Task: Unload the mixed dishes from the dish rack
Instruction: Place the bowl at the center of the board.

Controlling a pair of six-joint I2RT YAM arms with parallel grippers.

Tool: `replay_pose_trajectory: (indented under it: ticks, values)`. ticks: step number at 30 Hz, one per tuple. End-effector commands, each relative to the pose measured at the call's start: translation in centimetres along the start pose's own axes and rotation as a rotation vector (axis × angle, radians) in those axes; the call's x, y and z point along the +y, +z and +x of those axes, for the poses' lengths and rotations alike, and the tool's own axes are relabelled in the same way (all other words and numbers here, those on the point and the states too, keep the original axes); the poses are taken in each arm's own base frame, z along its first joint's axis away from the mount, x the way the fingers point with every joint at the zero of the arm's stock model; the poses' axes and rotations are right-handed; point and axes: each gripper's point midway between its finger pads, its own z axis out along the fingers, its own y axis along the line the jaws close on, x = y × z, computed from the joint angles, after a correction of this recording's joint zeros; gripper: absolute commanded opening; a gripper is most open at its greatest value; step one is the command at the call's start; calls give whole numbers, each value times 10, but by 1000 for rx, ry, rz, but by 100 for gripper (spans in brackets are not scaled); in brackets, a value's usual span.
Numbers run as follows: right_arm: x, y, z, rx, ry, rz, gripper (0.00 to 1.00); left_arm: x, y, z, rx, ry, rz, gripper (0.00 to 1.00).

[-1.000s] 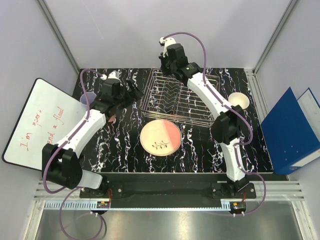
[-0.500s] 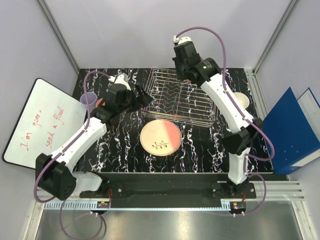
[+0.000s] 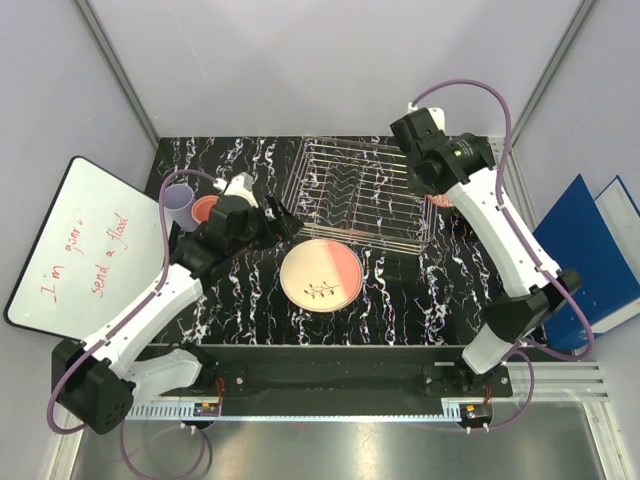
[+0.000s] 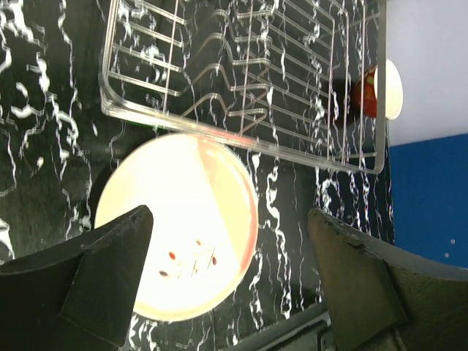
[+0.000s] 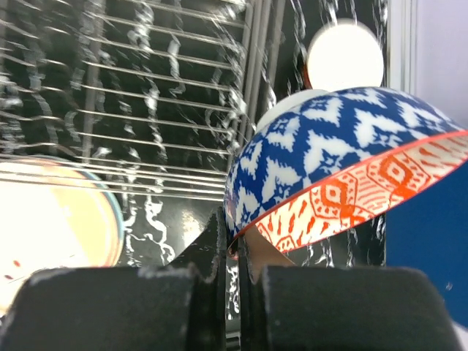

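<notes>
Right wrist view: the blue-white patterned bowl (image 5: 344,161) is hanging tilted just past the dish rack's (image 5: 131,95) right end, the right gripper (image 5: 236,241) pinching its rim tight. The left gripper (image 4: 230,216) is hovering, fingers spread wide, over the cream/pink plate (image 3: 320,275) lying in front of the rack.

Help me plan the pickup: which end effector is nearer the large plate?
Left. The left end effector hovers open by the plate's left rim; the right end effector holds a patterned bowl at the rack's right end.
</notes>
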Motion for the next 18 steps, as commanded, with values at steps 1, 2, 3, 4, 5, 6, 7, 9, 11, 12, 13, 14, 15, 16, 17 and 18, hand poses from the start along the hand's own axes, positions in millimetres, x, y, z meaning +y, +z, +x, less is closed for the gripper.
replay_pose_trajectory:
  ticks: [1, 2, 3, 4, 5, 6, 7, 9, 11, 12, 13, 14, 15, 16, 17, 18]
  values:
    - [-30, 16, 14, 30, 164, 5, 0, -8, -10, -2, -35, -12, 39, 91]
    - [-34, 22, 17, 45, 192, -1, 0, -8, -9, 0, -31, -9, 39, 91]
    - [-36, 32, 23, 60, 212, -9, 0, -7, -9, 0, -31, -7, 37, 91]
    - [-40, 38, 25, 74, 239, -27, 0, -6, -9, 0, -29, -4, 35, 91]
    - [-55, 45, 25, 77, 284, -12, 0, -5, -9, 2, -27, -5, 35, 91]
    - [-58, 55, 26, 78, 308, -17, 0, -4, -9, 2, -27, -7, 33, 91]
    - [-58, 58, 24, 78, 331, -43, 0, -3, -8, 3, -26, -8, 32, 91]
    - [-66, 69, 19, 72, 356, -34, 0, -4, -7, 8, -5, -6, 44, 91]
    - [-71, 84, 17, 96, 365, -23, 0, -3, -7, 9, 1, -2, 42, 91]
    - [-71, 90, 16, 104, 366, -26, 0, -3, -6, 10, 2, -2, 41, 91]
    - [-73, 95, 15, 112, 365, -24, 0, -3, -5, 10, 6, 0, 40, 91]
    - [-76, 106, 13, 124, 373, -15, 0, -2, -5, 11, 7, 0, 36, 91]
    - [-77, 111, 12, 129, 374, -16, 0, -1, -5, 12, 9, -2, 34, 91]
    - [-80, 116, 12, 136, 379, -11, 0, 0, -4, 12, 11, -2, 32, 91]
    - [-81, 126, 11, 150, 383, -11, 0, 1, -3, 14, 17, -3, 29, 91]
    - [-89, 134, 13, 165, 406, -7, 0, 1, -4, 14, 18, -5, 30, 91]
